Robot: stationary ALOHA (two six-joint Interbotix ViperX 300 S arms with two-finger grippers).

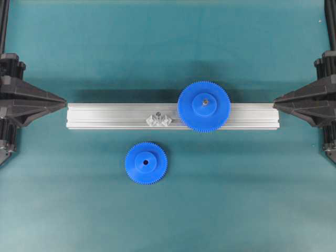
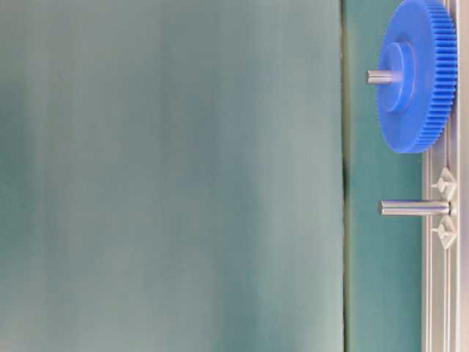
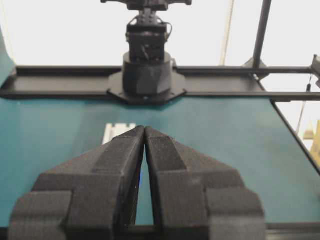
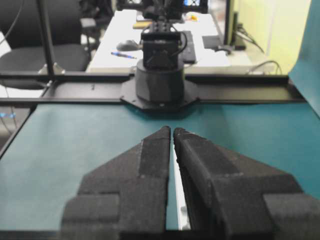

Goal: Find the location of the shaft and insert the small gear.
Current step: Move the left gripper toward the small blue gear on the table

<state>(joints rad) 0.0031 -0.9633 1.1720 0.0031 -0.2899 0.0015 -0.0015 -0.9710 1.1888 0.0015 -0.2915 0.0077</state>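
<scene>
firstly, left gripper (image 1: pixel 64 99): black, at the left edge of the teal surface (image 1: pixel 168 210), tip aimed at the left end of the aluminium rail (image 1: pixel 115 115); in its wrist view the two fingers (image 3: pixel 120 165) are pressed together with only a hairline gap, nothing between them.

aluminium rail: silver slotted extrusion lying crosswise through the middle of the surface, its ends just short of both gripper tips. no writing, brand mark or label readable on it or on anything else on the surface.

small gear (image 1: pixel 146 163): blue toothed disc, raised round hub, dark centre hole; lies flat on the surface just in front of the rail, left of centre, apart from the rail and from both grippers.

shaft (image 1: pixel 158 114): narrow silvery peg standing up from the rail between two faceted clear pieces, near the rail's middle, bare; in the table-level view it shows as a plain metal rod (image 2: pixel 414 207) beside the large gear.

large gear (image 1: pixel 203 106): wider blue toothed disc, seated on its own grey pin on the rail, right of the shaft, overhanging both rail edges.

right gripper (image 1: pixel 275 103): black, at the right edge, tip aimed at the rail's right end; fingers (image 4: pixel 195 160) pressed together, holding nothing.
</scene>
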